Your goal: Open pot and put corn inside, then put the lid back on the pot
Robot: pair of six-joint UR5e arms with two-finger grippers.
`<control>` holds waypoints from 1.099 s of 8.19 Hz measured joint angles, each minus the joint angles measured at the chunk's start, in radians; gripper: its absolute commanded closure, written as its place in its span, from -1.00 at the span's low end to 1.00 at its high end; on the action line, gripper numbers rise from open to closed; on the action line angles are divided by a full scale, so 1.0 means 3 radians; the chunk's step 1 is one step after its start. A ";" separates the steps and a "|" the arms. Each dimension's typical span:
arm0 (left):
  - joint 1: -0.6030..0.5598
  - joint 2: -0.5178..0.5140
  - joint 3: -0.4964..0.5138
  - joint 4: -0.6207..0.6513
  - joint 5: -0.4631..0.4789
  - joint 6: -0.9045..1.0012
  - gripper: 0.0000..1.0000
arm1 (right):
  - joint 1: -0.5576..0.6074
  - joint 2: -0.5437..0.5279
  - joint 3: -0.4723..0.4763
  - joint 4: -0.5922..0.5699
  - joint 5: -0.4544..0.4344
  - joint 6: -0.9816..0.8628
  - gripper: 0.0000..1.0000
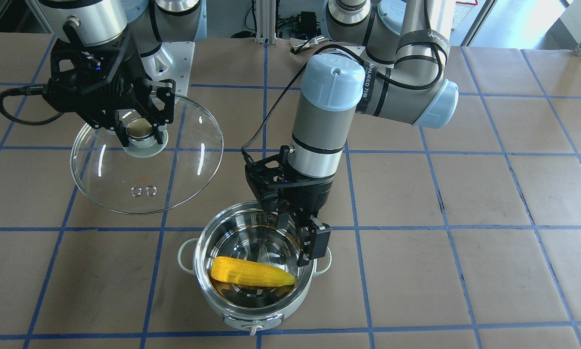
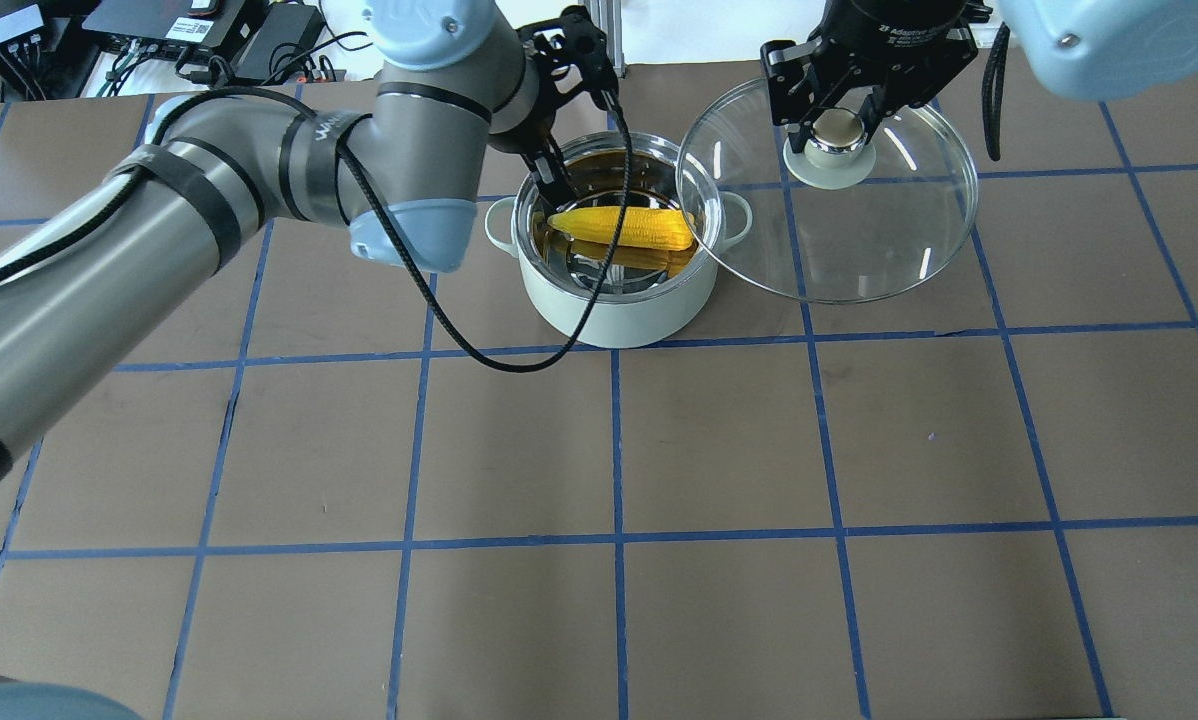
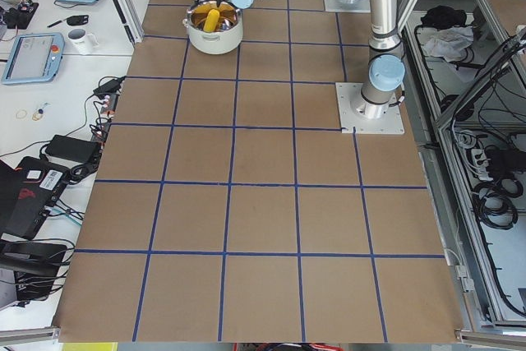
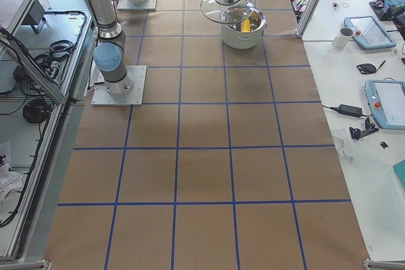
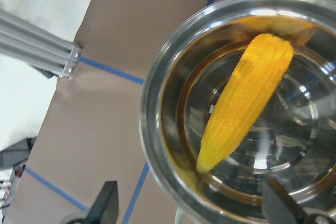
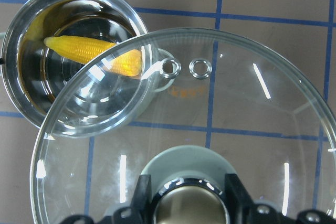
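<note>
Corn [image 1: 251, 274] lies in pot [image 2: 614, 310], long axis side to side, tip toward robot's left. Bright yellow, tapered, ribbed kernel rows. Left gripper [image 5: 191, 205] at pot rim, fingers spread, empty. Right gripper [image 1: 142, 131] pinches knob of clear lid [image 1: 188, 145], held beside pot.

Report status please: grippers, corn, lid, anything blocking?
Right gripper shut on clear glass dome lid. Left gripper open over round pale mint pot, blocking lid. Bright yellow corn ear inside pot.

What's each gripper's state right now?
Left gripper: open, empty, over the pot; the corn lies loose inside.
Right gripper: shut on the lid by its knob, held beside the pot.
</note>
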 measured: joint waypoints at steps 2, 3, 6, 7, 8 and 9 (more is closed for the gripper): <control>0.0486 0.0209 0.0000 -0.0364 -0.0023 -0.0363 -1.00 | 0.0018 0.0239 -0.0172 -0.0187 -0.0004 0.0183 0.48; 0.0698 0.0351 -0.0002 -0.0626 -0.0026 -0.0566 -1.00 | 0.0061 0.0363 -0.0246 -0.0293 0.0005 0.0305 0.48; 0.0883 0.0781 -0.0014 -0.1223 -0.0018 -0.1290 -1.00 | 0.0432 0.0797 -0.0384 -0.0737 -0.0063 0.0826 0.49; 0.0888 0.0917 -0.0034 -0.1428 -0.0012 -0.1649 -1.00 | 0.0532 0.0945 -0.0405 -0.0865 -0.0096 0.0927 0.49; 0.0888 0.1028 -0.0051 -0.1638 0.0001 -0.2045 -1.00 | 0.0596 0.1057 -0.0413 -0.0956 -0.0104 0.0992 0.50; 0.0890 0.1113 -0.0063 -0.1842 0.0008 -0.2441 -1.00 | 0.0637 0.1154 -0.0416 -0.1048 -0.0096 0.1065 0.50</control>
